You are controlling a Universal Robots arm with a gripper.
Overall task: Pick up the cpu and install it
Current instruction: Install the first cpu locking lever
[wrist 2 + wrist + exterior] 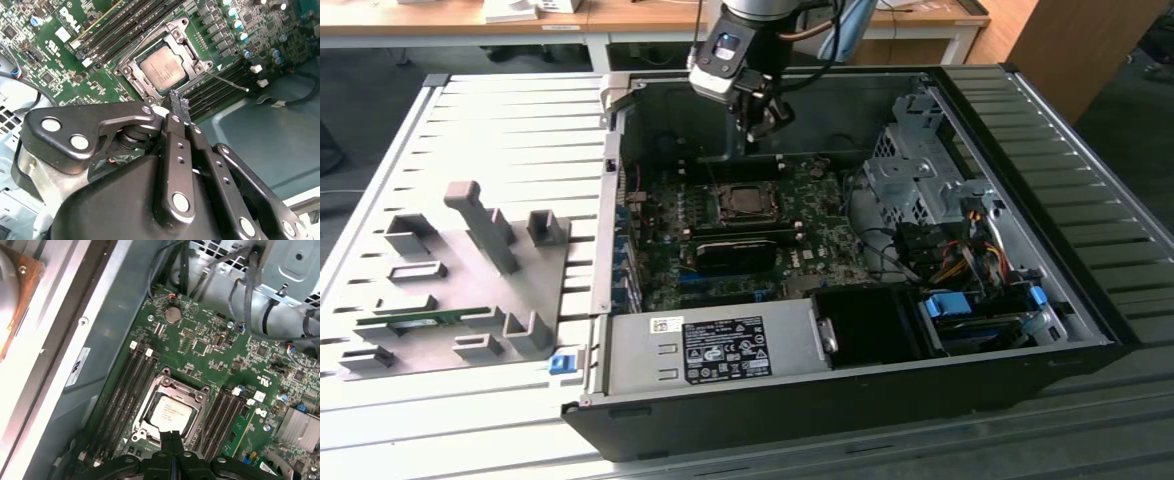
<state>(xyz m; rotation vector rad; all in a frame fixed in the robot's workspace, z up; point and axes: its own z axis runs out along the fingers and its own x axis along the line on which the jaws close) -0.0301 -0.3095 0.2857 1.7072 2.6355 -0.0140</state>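
Gripper [767, 128] hangs above the socket [744, 202] inside the open case [854, 400], jaws closed, nothing between it and the cpu [163, 72] seated in the socket frame. Room straight down over the socket is free. Obstacles: memory slots [125, 390] flank the socket both sides in both wrist views; a thin lever [227, 82] sticks out from the frame; case wall [90, 365] runs close along one slot bank. On exterior view's right, drive cage [914, 170] and cable bundle [961, 250] crowd in; psu [707, 350] blocks the near end.
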